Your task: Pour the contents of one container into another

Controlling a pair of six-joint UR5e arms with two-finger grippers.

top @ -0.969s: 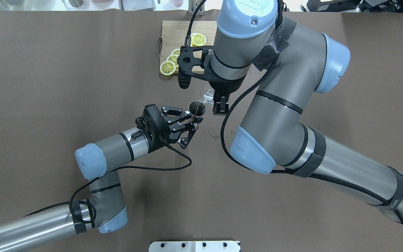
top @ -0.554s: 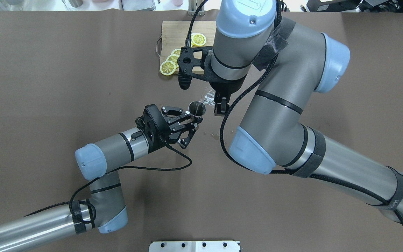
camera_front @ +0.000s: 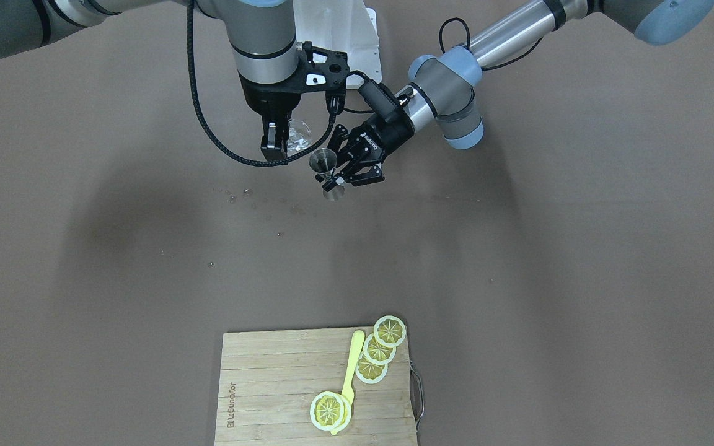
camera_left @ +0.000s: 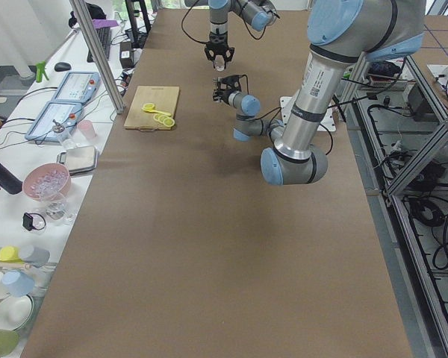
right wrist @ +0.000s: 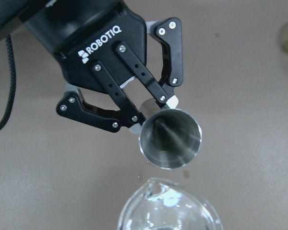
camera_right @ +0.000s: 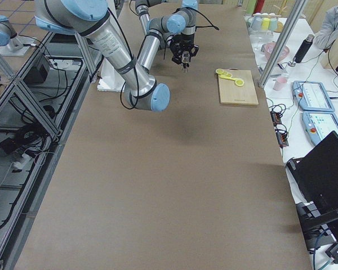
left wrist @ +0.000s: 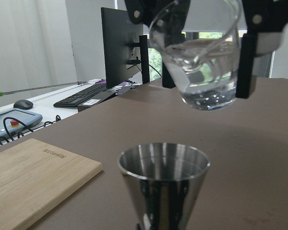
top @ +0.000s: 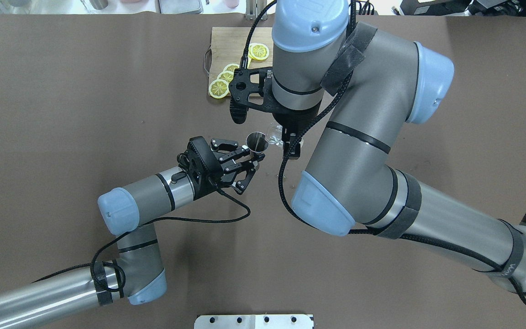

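One clear read: ROBOTIQ, in white capitals on the black body of the left gripper (right wrist: 152,111). The right wrist view has it at eleven o'clock from the mouth of the jigger (right wrist: 170,139). The front-facing view shows white lettering on that same gripper body, tiny and slanted, barely legible. On the cutting board (camera_front: 282,378), a burned-in brand mark runs sideways along the edge at eight o'clock, but its letters won't resolve. The left wrist view catches that mark too, again too small. Nothing else reads.
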